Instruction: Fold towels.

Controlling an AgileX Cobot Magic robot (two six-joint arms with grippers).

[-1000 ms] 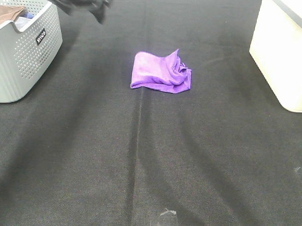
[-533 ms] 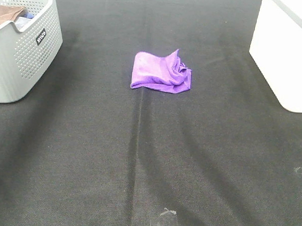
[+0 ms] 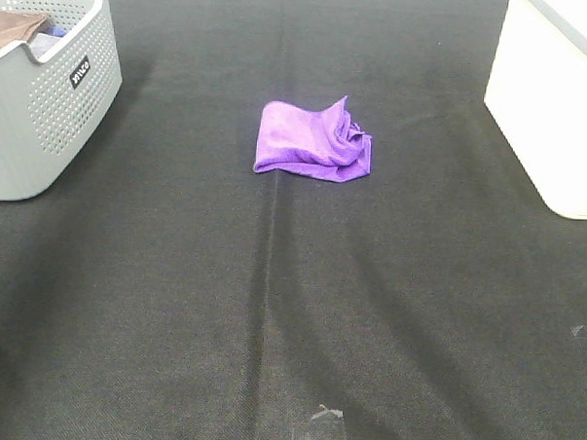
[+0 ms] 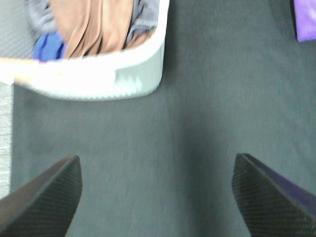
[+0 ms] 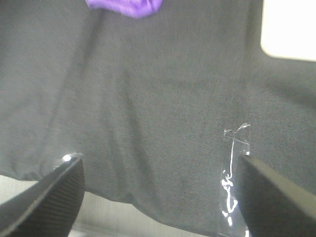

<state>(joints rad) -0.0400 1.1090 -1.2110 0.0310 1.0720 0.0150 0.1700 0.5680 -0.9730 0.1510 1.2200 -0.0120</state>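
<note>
A crumpled purple towel (image 3: 314, 142) lies in a loose heap on the black cloth, in the middle toward the back. Its edge shows in the left wrist view (image 4: 306, 19) and in the right wrist view (image 5: 126, 7). Neither arm shows in the high view. My left gripper (image 4: 157, 195) is open and empty above bare cloth beside the basket. My right gripper (image 5: 163, 197) is open and empty above the table's front edge, far from the towel.
A grey perforated laundry basket (image 3: 55, 93) stands at the back left, holding brown and blue towels (image 4: 94, 24). A cream box (image 3: 562, 105) stands at the back right. Clear tape pieces (image 3: 321, 431) stick to the black cloth (image 3: 270, 307) near the front.
The left arm, seen at the top left one second ago, has left the high view. The purple towel has not moved.
</note>
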